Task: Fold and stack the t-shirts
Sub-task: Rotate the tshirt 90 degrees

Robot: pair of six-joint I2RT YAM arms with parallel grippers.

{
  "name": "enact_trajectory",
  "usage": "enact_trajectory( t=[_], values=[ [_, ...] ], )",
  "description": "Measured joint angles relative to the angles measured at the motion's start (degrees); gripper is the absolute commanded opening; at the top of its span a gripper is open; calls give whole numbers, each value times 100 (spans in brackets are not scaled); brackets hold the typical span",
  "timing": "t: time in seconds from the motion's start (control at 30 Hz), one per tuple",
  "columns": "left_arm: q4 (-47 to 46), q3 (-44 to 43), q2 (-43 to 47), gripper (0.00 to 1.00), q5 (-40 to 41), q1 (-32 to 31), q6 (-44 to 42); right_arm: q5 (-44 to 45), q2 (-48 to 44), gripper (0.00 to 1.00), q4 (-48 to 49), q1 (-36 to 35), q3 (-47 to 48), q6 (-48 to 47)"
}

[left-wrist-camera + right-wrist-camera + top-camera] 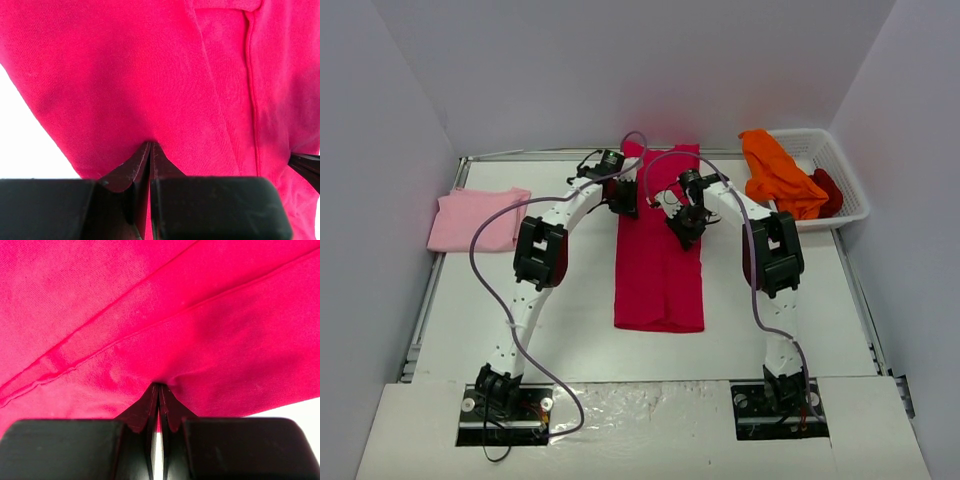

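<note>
**Two thin pinches on a folded strip: the fold could open or skew**

The large crimson-magenta soft cloth t-shirt point(660, 285) lies in the middle of the white table point(560, 320), folded into a long narrow strip that runs from the far edge towards the arm bases. Both arms meet over its far half.

What worries us is how little cloth each grip has. In each wrist view only a small tuck of fabric rises into the fingertips. If the arms lift or drag quickly, that tuck could slide out and drop one side. We cannot tell whether the pinches catch every layer or only the top one. If only the top, the strip would peel open instead of folding over. In the top view the right gripper point(159, 386) also sits nearer the bases than the left gripper point(151, 145), so an even pull could lay the fold crooked.

Both pairs of jaws are closed tight on the crimson-magenta cloth, their tips pressed together with fabric puckered between them.

The folded pale pink cloth t-shirt point(478, 220) rests at the table's left edge. The bright orange cloth t-shirt point(775, 172) and the dark red cloth t-shirt point(828, 190) sit in the white plastic mesh basket point(850, 175), apparently unfolded.
</note>
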State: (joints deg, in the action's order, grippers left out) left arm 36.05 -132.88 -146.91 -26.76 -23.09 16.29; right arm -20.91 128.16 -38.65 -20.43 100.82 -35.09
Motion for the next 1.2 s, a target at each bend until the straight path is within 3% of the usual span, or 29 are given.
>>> enact_trajectory(
  t=[0.77,1.13,1.2],
  values=[
    [485,-1598,-824,2,286,221,-111,-55,868,0,-164,133,1484,-85],
    [490,-1788,-909,2,461,221,-271,-46,1283,0,-249,166,2216,-94],
    [487,-1781,-892,7,516,221,-310,-20,1290,0,-229,166,2232,-94]
  ],
)
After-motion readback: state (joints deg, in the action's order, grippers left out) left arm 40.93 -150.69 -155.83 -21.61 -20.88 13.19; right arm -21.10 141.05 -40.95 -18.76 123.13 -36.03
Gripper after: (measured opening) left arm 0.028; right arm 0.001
